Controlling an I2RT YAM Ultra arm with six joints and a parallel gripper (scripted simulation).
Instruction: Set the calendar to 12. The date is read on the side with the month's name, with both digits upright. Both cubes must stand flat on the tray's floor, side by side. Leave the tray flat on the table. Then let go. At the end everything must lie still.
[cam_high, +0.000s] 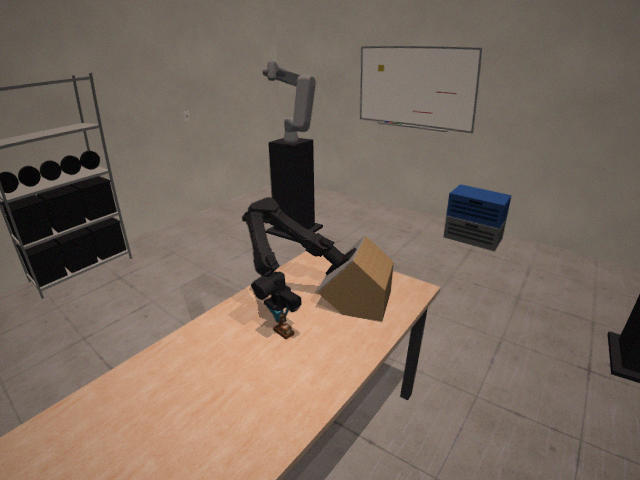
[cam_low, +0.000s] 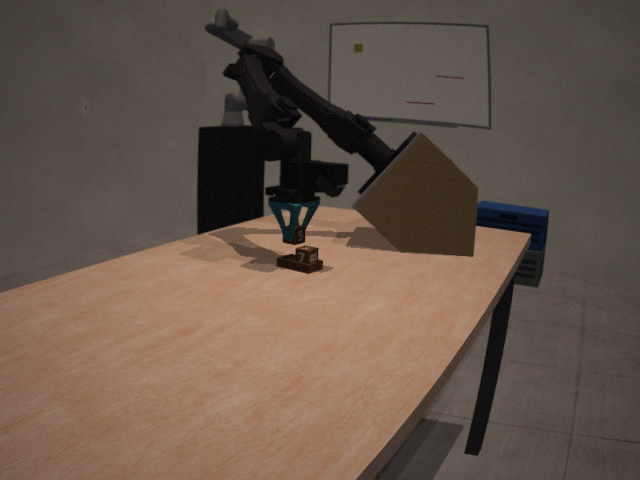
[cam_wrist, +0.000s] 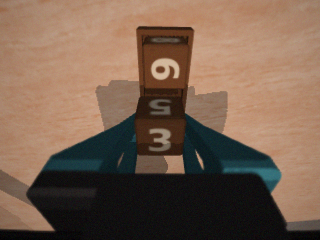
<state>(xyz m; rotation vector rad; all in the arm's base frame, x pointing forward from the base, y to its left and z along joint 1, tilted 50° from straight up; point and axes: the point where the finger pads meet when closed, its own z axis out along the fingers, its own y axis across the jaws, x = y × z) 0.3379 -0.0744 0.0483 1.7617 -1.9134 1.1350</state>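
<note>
A small dark brown calendar tray (cam_low: 289, 264) (cam_wrist: 141, 37) lies flat on the wooden table (cam_low: 206, 335). One brown digit cube (cam_low: 307, 254) (cam_wrist: 165, 67) (cam_high: 285, 329) stands in the tray, with a 6 or 9 on its top face and a 7 on a side face. My gripper (cam_low: 295, 236) (cam_wrist: 160, 120) (cam_high: 279, 313), with teal fingers, is shut on the second digit cube (cam_low: 296, 235) (cam_wrist: 160, 135). It holds that cube a little above the tray's empty half. The held cube shows a 3 and a 5.
A large tan box (cam_low: 421, 201) (cam_high: 361, 281) stands tilted at the table's far end, behind the tray, where the arm is mounted. A black pedestal (cam_low: 227, 175) with a grey arm stands behind the table. A blue crate (cam_low: 511, 217) sits on a grey one at the right.
</note>
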